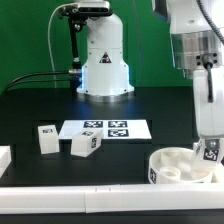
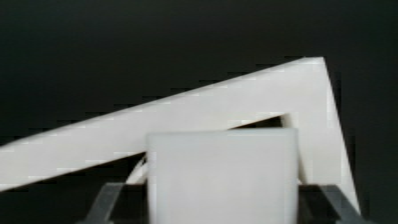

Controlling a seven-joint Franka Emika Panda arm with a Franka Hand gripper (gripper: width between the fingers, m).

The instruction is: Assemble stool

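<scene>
The round white seat disc [image 1: 178, 166] lies at the front on the exterior view's right. A white tagged leg [image 1: 211, 153] stands upright at its far right rim, and my gripper [image 1: 207, 145] comes down onto it from above, opening around the leg. Seen from the wrist, the same leg [image 2: 217, 170] fills the space between my fingers [image 2: 121, 200], hiding the disc beneath. My gripper [image 2: 219, 206] has only a thin dark line on each side of the leg. Two loose legs [image 1: 47, 138] [image 1: 85, 144] lie on the black table at the left.
The marker board [image 1: 105, 129] lies flat mid-table behind the loose legs. A long white rail [image 1: 90, 192] runs along the front edge, and a white angled rail [image 2: 267, 95] shows in the wrist view. The robot base [image 1: 105, 62] stands at the back.
</scene>
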